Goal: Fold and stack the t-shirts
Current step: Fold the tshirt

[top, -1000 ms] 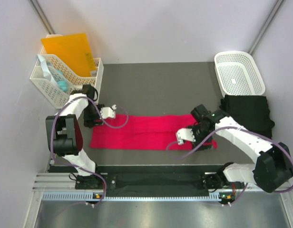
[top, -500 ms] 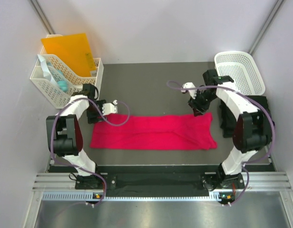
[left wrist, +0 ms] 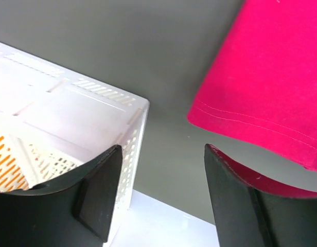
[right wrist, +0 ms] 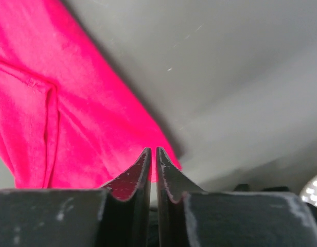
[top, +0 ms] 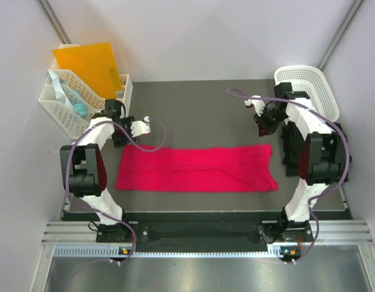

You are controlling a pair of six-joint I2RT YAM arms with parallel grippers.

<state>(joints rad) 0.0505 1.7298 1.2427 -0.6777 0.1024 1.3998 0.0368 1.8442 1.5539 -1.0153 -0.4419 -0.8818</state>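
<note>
The pinkish-red t-shirt (top: 199,169) lies flat as a long folded strip across the middle of the table. The black t-shirt (top: 338,132) lies at the right edge, partly hidden under the right arm. My left gripper (top: 145,125) hovers just beyond the red shirt's far left corner, open with nothing between the fingers (left wrist: 161,149); that shirt's hem (left wrist: 271,77) shows to the right. My right gripper (top: 260,121) is above the table just past the shirt's far right corner (right wrist: 60,103). Its jaws (right wrist: 152,149) are shut with nothing seen between them.
A white lattice basket (top: 303,69) stands at the back right, close behind the right arm. A white desk organizer (top: 66,115) with an orange folder (top: 87,61) stands at the back left, its corner (left wrist: 71,103) close to my left fingers.
The right arm rose from the red shirt's near right edge, swung to its far right corner and closed its jaws. The shirt's right end now lies flat. The left gripper backed slightly off the shirt.
</note>
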